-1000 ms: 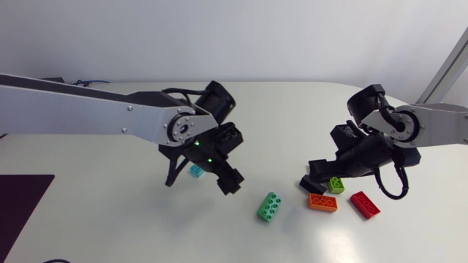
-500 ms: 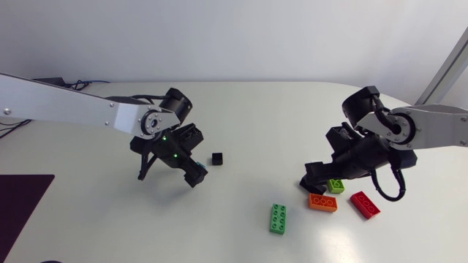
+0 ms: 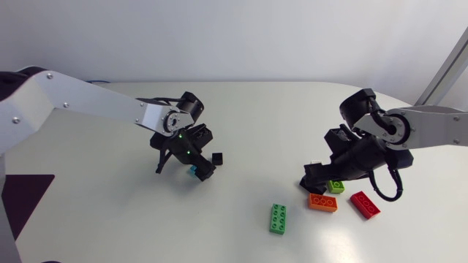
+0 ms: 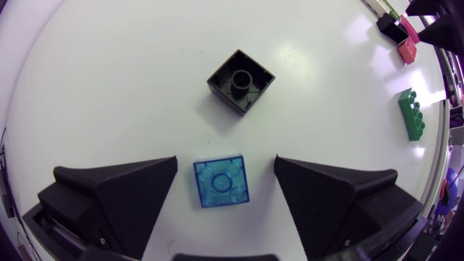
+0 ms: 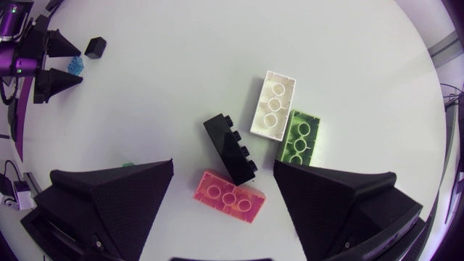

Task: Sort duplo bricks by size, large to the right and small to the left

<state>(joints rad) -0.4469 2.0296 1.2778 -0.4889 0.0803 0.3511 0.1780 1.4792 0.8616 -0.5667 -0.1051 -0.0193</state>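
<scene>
My left pincer (image 4: 225, 170) has swung back to hang released astride the small blue brick (image 4: 220, 181), just beside the small black brick (image 4: 241, 81), so small ones gather there; my right pincer (image 5: 223, 167), well apart, gapes too.

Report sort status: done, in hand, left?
Done: orange brick, red brick, lime brick, long black brick and white brick are grouped at right. In hand: nothing gripped; small blue brick lies inside the open left pincer, small black brick just ahead. Left: green brick sits mid-table, apart from the group.
</scene>
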